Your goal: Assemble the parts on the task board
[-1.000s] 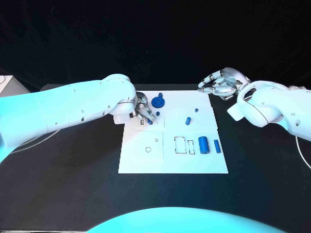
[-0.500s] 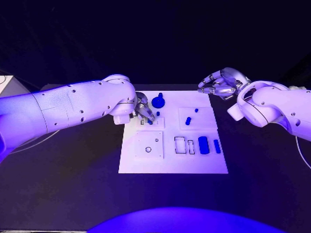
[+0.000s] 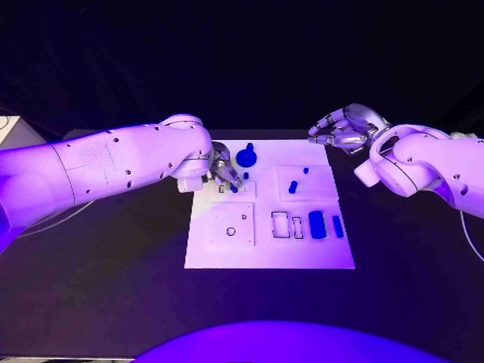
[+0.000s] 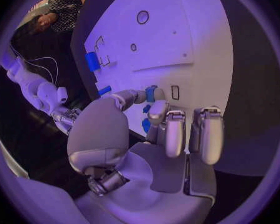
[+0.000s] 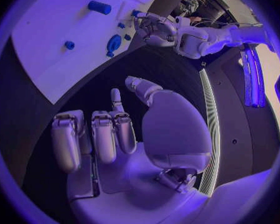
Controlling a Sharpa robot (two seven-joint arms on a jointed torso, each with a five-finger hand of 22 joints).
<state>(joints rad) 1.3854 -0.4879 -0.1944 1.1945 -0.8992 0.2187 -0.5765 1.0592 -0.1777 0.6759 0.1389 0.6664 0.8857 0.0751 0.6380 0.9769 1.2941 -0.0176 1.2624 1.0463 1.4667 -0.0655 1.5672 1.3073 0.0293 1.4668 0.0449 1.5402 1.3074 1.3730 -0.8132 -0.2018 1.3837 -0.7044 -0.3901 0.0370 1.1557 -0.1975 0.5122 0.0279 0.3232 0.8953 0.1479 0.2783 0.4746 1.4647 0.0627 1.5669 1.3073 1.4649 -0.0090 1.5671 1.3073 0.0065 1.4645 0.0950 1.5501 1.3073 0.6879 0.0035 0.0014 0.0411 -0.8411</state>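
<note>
- 1 small blue part (image 3: 234, 188) pinched at the fingertips of the left hand (image 3: 221, 169), low over the task board (image 3: 269, 257) near its far-left corner.
- Right hand (image 3: 343, 128) off the board's far-right corner, fingers loosely apart, holding nothing.
- Blue cylinder (image 3: 316, 224) lying on board's right side.

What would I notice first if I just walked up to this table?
The white task board in the middle of the black table, dotted with small blue parts. At its far left corner the left hand pinches a small blue part just over the board. The right hand hangs with fingers curled past the board's far right corner, holding nothing.
</note>
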